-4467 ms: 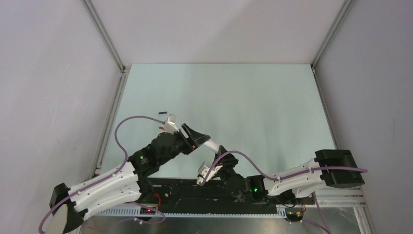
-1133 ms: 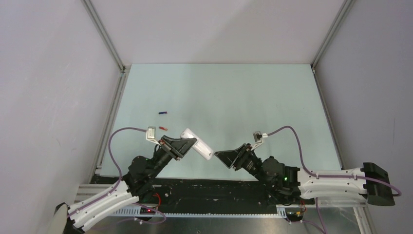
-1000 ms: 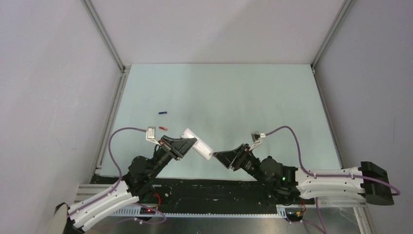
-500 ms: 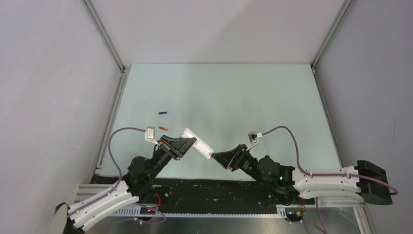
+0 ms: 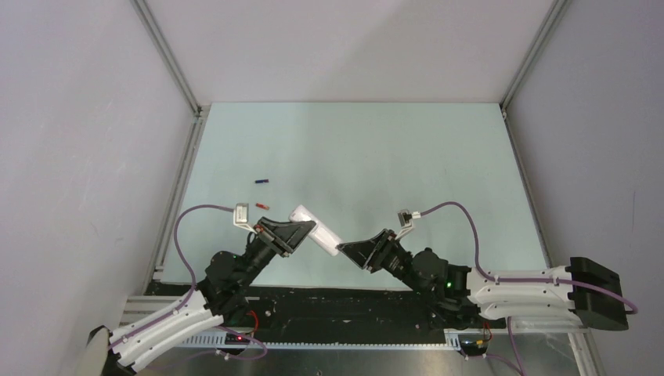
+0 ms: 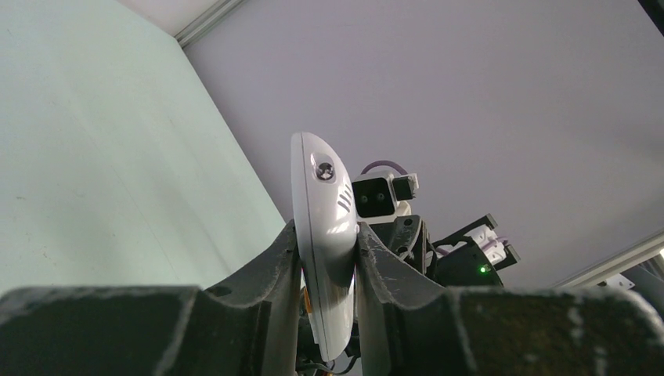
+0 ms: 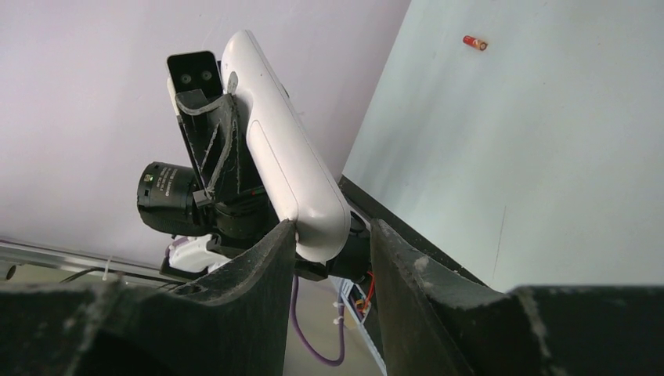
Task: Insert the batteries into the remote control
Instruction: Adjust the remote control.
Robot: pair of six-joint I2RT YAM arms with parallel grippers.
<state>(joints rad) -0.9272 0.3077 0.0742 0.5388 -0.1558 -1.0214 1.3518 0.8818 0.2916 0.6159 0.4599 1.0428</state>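
Pale desk (image 5: 407, 157) carries the red battery (image 5: 264, 205) and blue battery (image 5: 261, 182) at left, unloaded. Left gripper (image 6: 327, 258) pinches the remote control (image 6: 322, 196) aloft. Right gripper (image 7: 329, 247), spread, has advanced around its free end, seemingly without contact yet. A handover looks imminent.

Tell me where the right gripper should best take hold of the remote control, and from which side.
Probably the remote control's free rounded end, which sticks out of the left gripper that clamps its other half. Come from the right, along its length, with the open right gripper astride the narrow body.
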